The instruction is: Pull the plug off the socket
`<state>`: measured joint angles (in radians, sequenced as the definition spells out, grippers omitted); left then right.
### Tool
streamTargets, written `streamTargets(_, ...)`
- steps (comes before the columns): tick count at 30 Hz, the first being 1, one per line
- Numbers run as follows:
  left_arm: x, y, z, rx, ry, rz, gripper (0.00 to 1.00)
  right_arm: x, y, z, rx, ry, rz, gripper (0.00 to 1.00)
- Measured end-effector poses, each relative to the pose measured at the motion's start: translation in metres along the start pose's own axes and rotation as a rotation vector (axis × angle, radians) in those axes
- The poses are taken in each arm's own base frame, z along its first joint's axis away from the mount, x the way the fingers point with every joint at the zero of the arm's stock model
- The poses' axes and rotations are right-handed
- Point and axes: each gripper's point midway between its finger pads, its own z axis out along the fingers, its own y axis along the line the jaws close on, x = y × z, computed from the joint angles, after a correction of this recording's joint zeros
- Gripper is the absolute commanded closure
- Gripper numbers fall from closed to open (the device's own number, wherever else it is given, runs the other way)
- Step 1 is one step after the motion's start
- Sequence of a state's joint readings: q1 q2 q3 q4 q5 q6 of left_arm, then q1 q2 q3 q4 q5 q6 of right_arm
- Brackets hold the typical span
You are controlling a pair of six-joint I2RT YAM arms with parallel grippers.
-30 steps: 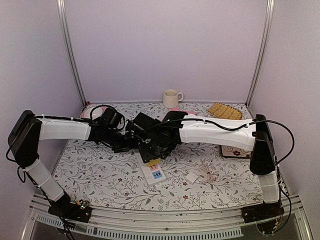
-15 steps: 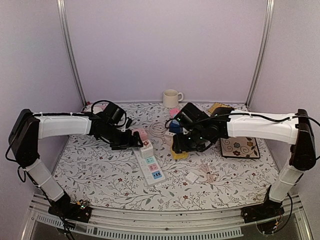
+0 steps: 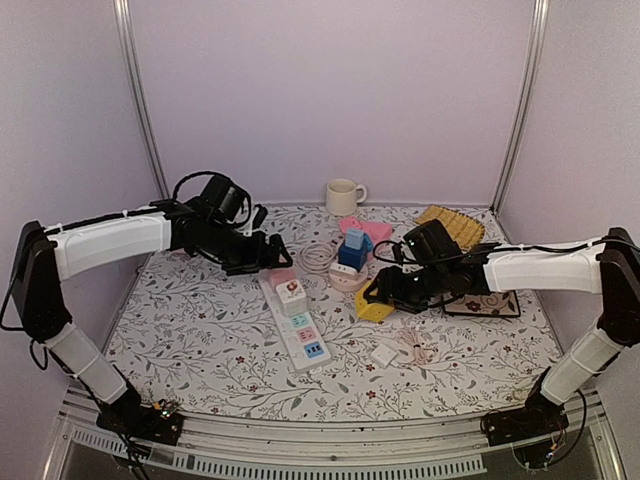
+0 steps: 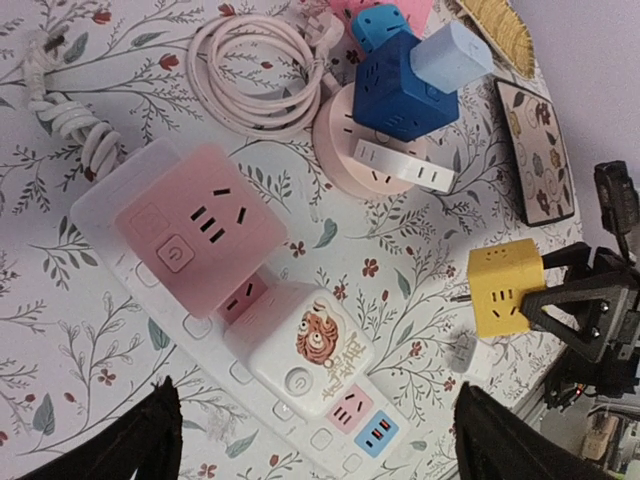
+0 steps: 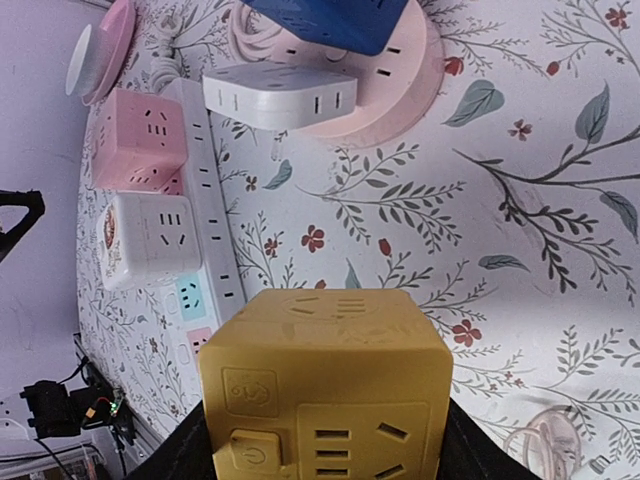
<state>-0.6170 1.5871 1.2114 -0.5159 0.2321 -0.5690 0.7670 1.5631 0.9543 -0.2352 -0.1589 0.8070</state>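
The power strip (image 3: 312, 348) lies nearest, with a white cube (image 3: 291, 292) and a pink cube (image 3: 280, 274) plugged in at its far end. To its right, the right gripper (image 3: 385, 296) pinches the yellow plug (image 5: 325, 380) between its fingers, well apart from the strip and low at the table, touching it or not I cannot tell. So I judge the pull itself is done, and perhaps only setting the plug down is left. Farther back, the left gripper (image 3: 265, 255) hovers beside the pink cube with its fingers spread wide, holding nothing.
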Motion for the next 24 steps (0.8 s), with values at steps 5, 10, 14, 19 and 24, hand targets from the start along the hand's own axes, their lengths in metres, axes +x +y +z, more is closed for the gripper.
streamTargets(5, -0.003, -0.005, -0.012, 0.013, -0.025, 0.006, 0.05, 0.003, 0.002, 0.008, -0.095, 0.016, 0.047, 0.64)
streamTargets(10, 0.006, -0.001, -0.017, 0.01, -0.021, 0.001, 0.05, 0.01, -0.012, 0.016, -0.117, 0.045, 0.106, 0.63)
streamTargets(14, 0.012, 0.003, -0.017, 0.004, -0.012, -0.004, 0.05, 0.012, -0.015, 0.019, -0.128, 0.056, 0.129, 0.55)
streamTargets(19, 0.015, 0.006, -0.016, -0.004, -0.006, -0.007, 0.05, 0.015, -0.017, 0.021, -0.142, 0.067, 0.144, 0.41)
streamTargets(24, 0.016, 0.007, -0.015, -0.007, -0.006, -0.007, 0.05, 0.017, -0.026, 0.021, -0.133, 0.075, 0.168, 0.31)
